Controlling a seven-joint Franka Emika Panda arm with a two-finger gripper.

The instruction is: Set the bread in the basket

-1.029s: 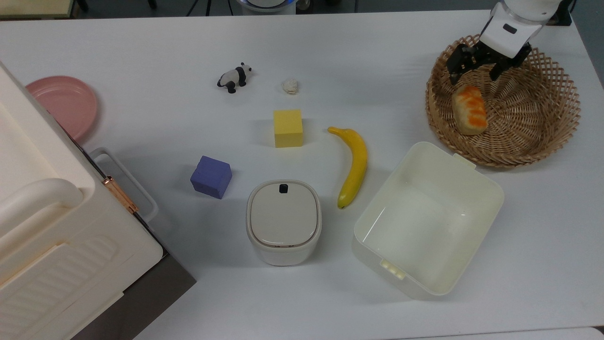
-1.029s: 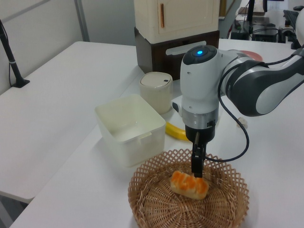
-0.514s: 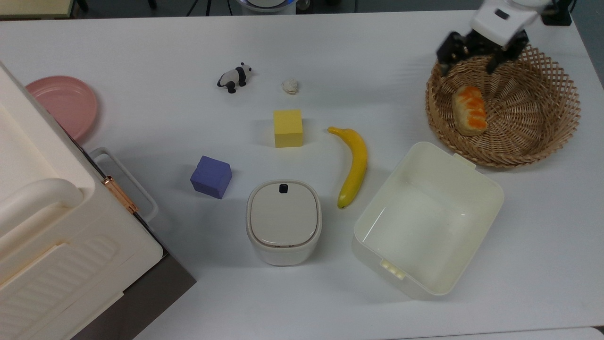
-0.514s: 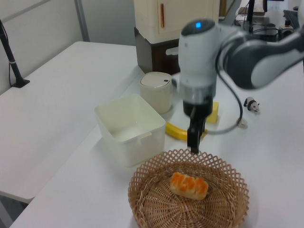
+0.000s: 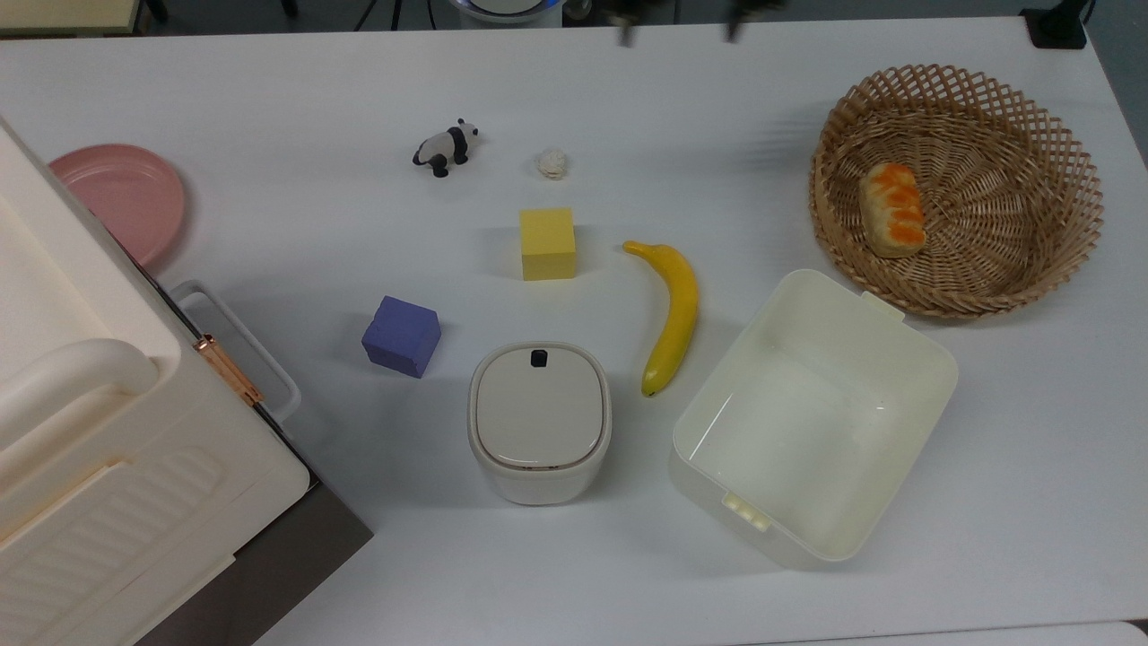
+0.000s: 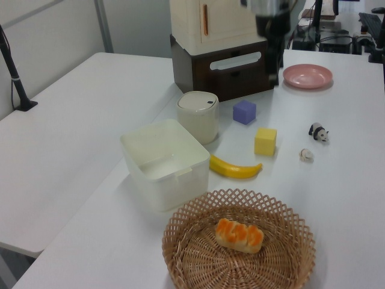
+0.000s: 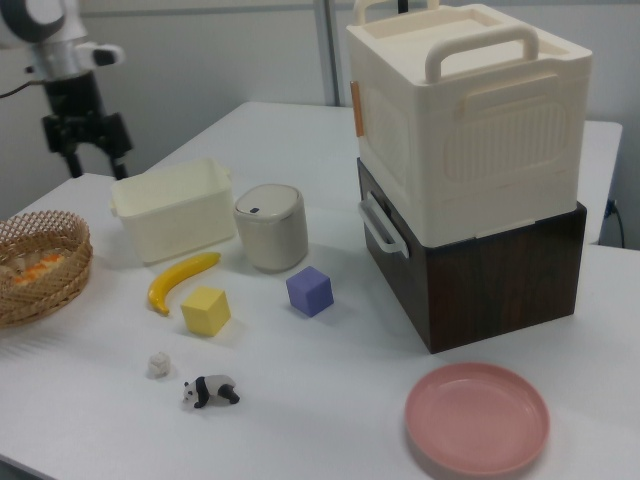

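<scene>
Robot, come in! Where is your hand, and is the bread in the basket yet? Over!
Hand open, empty, up above the table. Bread lying loose inside the basket. Nothing in the way.

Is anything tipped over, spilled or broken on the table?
No, nothing looks wrong. The bread lies flat in the basket, near one side. The banana, the yellow cube and the toy panda sit neatly on the table. The robot's hand is open and empty, up above the table.
</scene>
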